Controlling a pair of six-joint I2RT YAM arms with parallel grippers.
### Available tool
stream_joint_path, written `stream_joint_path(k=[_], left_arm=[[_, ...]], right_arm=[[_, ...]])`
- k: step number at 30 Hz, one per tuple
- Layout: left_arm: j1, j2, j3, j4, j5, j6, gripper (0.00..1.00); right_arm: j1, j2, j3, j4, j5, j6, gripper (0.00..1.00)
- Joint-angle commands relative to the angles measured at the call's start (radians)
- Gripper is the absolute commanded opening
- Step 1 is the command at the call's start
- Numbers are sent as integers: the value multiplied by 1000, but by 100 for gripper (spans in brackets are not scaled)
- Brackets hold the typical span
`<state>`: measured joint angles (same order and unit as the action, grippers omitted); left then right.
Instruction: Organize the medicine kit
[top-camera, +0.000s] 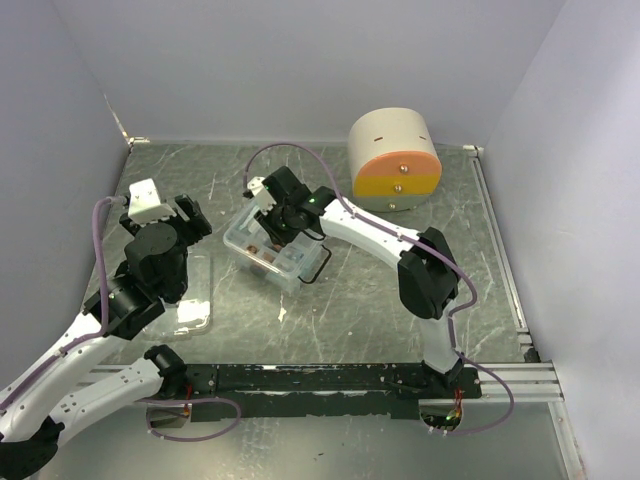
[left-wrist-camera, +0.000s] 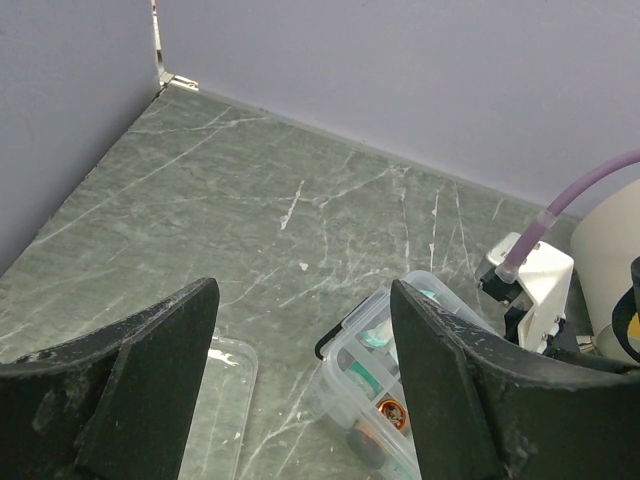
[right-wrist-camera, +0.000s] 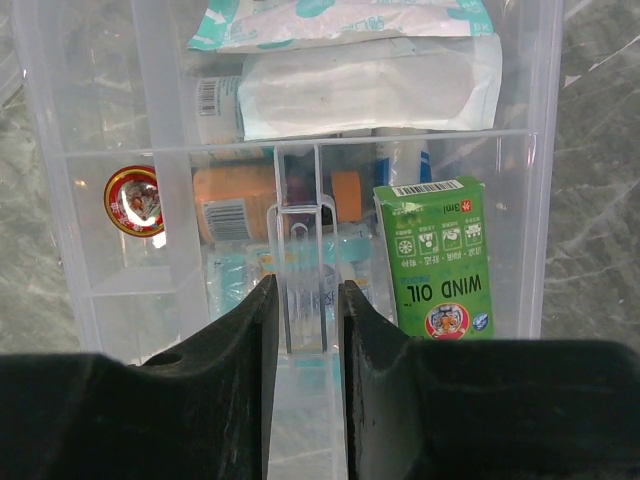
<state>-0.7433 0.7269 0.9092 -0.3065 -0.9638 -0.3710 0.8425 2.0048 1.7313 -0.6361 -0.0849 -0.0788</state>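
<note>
The medicine kit (top-camera: 268, 258) is a small clear plastic box sitting open near the middle of the tabletop (top-camera: 350, 300), with a black handle (top-camera: 320, 262) at its near right end. Its clear lid (top-camera: 192, 312) lies flat on the tabletop to the left, apart from the box.

A rounded beige cabinet (top-camera: 393, 160) with an orange and yellow front stands well behind and to the right. The right arm reaches over the box and covers part of it from above.

Inside the box sits a clear divided tray (right-wrist-camera: 90, 230). The right tool (right-wrist-camera: 303, 290) is clenched on the tray's upright tab (right-wrist-camera: 300, 240) at its centre. Through the tray show a green carton (right-wrist-camera: 438, 260) marked WIND OIL, a round red and gold tin (right-wrist-camera: 133, 198), an orange roll (right-wrist-camera: 235, 200) and white gauze packets (right-wrist-camera: 370, 90).

The left tool (left-wrist-camera: 302, 300) hangs released, with its fingers wide apart over bare tabletop beside the box.
</note>
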Motion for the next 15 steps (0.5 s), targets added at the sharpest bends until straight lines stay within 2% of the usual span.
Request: stream_joint_path(k=[1, 4, 13, 15], left_arm=[[-5, -1, -6, 20, 10, -2, 80], [-5, -1, -6, 19, 10, -3, 81], [-4, 17, -4, 22, 37, -5, 85], [-4, 25, -5, 23, 53, -7, 87]], right_arm=[[0, -15, -44, 77, 12, 7, 0], [0, -11, -47, 70, 13, 12, 4], [0, -74, -41, 60, 41, 68, 36], [-1, -102, -47, 75, 48, 84, 40]])
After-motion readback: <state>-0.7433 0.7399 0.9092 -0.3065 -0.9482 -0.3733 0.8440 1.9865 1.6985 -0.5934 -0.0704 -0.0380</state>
